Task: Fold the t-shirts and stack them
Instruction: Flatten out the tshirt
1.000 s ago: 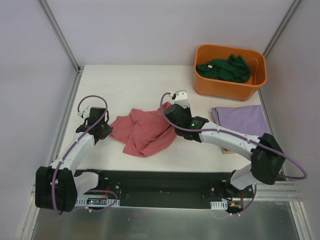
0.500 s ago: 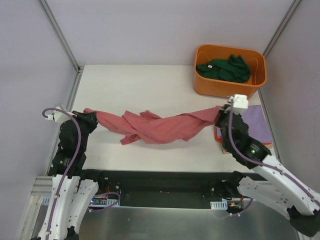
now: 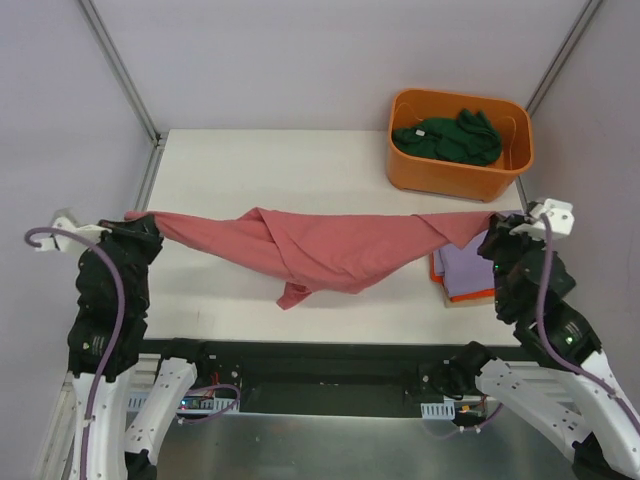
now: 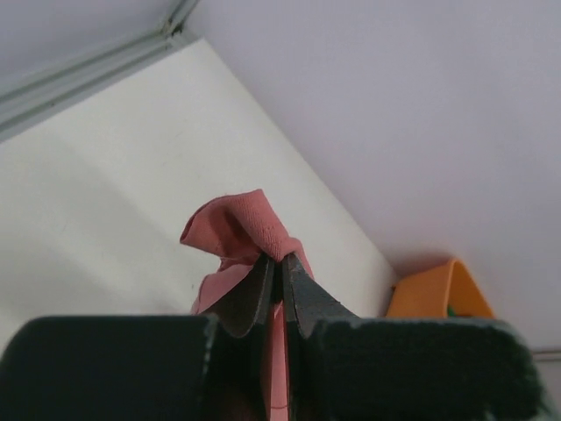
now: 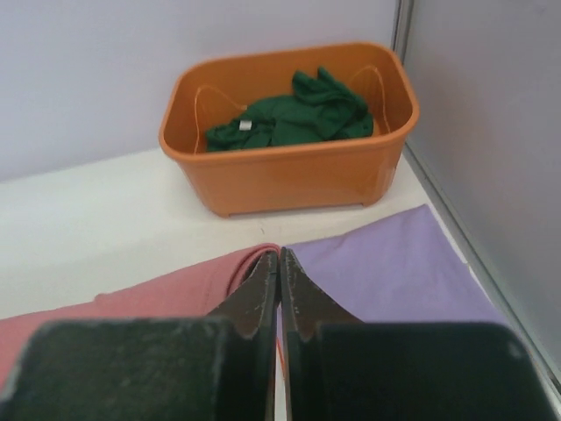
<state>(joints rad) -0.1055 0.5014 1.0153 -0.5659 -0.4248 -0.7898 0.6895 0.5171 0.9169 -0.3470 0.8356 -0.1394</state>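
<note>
T-shirt (image 3: pixel 330 250), red-pink, taut between left gripper (image 3: pixel 143 224) and right gripper (image 3: pixel 492 222), both clamped on its ends.

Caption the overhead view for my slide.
Left gripper and right gripper hold a pink t-shirt stretched over the table, near a tub holding a green shirt.

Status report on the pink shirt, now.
Left pincer and right pincer shut, each clamping an end of red-pink t-shirt. Shirt stretched between them, twisted mid-span. Beneath right end lies lavender t-shirt; orange tub stands behind.

Overhead, two wrists; shared pink t-shirt (image 3: pixel 340 250)
</note>
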